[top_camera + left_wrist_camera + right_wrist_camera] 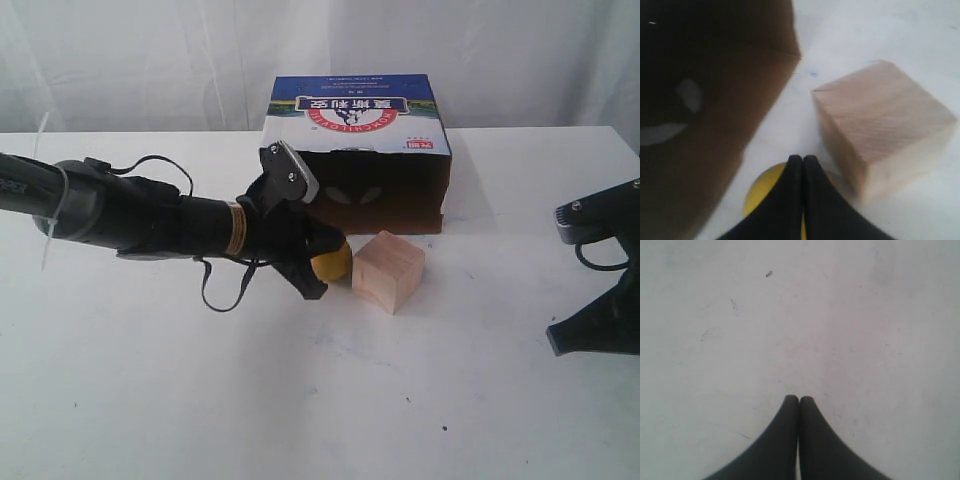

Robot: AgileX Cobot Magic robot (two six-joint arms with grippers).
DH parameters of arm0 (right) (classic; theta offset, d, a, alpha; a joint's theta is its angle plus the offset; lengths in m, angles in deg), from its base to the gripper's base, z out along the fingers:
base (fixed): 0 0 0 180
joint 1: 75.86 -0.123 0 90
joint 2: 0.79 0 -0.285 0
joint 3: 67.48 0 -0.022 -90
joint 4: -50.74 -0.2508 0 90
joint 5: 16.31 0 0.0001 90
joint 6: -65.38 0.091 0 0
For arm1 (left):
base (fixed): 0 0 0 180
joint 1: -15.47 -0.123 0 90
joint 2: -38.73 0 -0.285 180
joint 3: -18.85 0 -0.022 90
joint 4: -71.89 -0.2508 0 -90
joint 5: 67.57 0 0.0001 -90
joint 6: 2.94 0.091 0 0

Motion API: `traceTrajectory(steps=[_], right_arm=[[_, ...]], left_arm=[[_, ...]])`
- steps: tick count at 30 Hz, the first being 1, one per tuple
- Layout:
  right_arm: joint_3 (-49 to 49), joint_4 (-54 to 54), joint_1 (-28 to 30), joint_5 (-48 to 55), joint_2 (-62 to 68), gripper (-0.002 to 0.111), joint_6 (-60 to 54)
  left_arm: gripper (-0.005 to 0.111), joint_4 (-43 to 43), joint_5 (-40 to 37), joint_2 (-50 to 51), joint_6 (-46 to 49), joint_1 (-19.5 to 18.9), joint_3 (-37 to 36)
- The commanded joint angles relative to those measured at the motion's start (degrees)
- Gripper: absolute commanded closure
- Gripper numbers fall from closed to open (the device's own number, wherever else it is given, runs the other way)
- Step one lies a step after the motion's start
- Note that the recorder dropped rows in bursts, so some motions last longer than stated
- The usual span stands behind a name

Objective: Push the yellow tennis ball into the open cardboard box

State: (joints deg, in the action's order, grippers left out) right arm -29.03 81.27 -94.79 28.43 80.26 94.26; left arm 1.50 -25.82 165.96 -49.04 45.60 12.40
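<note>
From where I stand the job looks barely begun: the yellow tennis ball [335, 263] sits mid-frame just outside the open cardboard box [360, 140], beside the wooden cube [388, 270], the left gripper [802, 161] against it with fingers pressed together, the right gripper [799, 401] likewise closed at the right edge

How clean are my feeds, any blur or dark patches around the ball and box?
Left wrist view: soft all over, the open cardboard box interior nearly black, the yellow tennis ball mostly hidden behind the shut left pincer, the wooden cube fuzzy-edged. Exterior view: even light, backdrop washed out, box mouth in deep shadow. Right wrist view: flat light, the shut right pincer over pale table.
</note>
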Motion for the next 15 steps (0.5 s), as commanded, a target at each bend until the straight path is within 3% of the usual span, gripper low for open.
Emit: traceTrajectory(steps=[1,6,12,15], right_arm=[[0.21,-0.79,0.29,0.75,-0.33,0.108,-0.42],[0.21,-3.18,0.29,1.24,-0.33,0.108,-0.42],[0.21,-4.51,0.29,0.99,-0.33,0.108,-0.42],[0.21,-5.11,0.29,0.03,-0.33,0.108,-0.42]], left_arm=[[0.107,9.08,-14.59,4.24,14.15,-0.36,4.13],[0.107,13.1,-13.67,4.85,20.04,-1.2,10.08],[0.107,14.51,-8.48,0.9,13.79,-4.02,11.89],[0.107,11.09,-8.0,-1.84,9.74,-4.91,10.24]])
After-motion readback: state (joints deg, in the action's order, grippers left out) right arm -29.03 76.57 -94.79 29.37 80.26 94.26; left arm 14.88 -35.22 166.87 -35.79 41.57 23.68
